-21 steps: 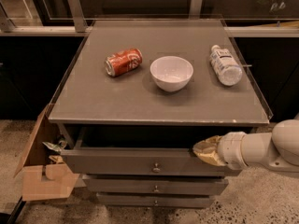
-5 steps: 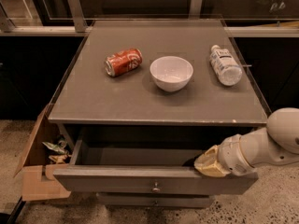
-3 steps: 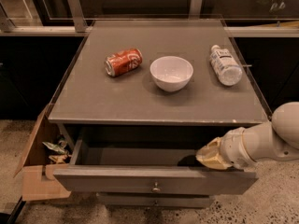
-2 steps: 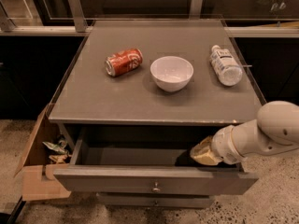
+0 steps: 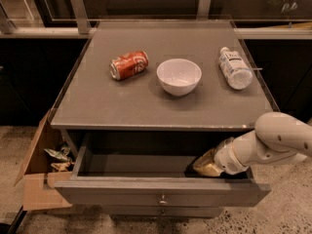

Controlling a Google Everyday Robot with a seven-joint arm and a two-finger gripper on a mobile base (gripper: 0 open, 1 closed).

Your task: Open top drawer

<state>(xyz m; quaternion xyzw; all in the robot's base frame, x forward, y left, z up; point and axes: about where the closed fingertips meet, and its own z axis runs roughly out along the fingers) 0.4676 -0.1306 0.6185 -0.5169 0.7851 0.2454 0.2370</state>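
The top drawer [image 5: 161,191] is a wide grey drawer with a small round metal knob [image 5: 163,199] at the centre of its front. It stands pulled well out from under the grey cabinet top [image 5: 165,101], and its plain grey inside shows. My gripper [image 5: 204,164] reaches in from the right on a white arm [image 5: 265,145]. Its yellowish tip is inside the drawer's right part, just behind the drawer front.
On the cabinet top lie a red soda can [image 5: 128,65] on its side, a white bowl [image 5: 179,76] and a clear plastic bottle [image 5: 234,68] on its side. A cardboard box [image 5: 36,179] with scraps stands on the floor at the left.
The drawer went from slightly open to pulled far out. In the last second the gripper has moved left and down into the drawer's right side.
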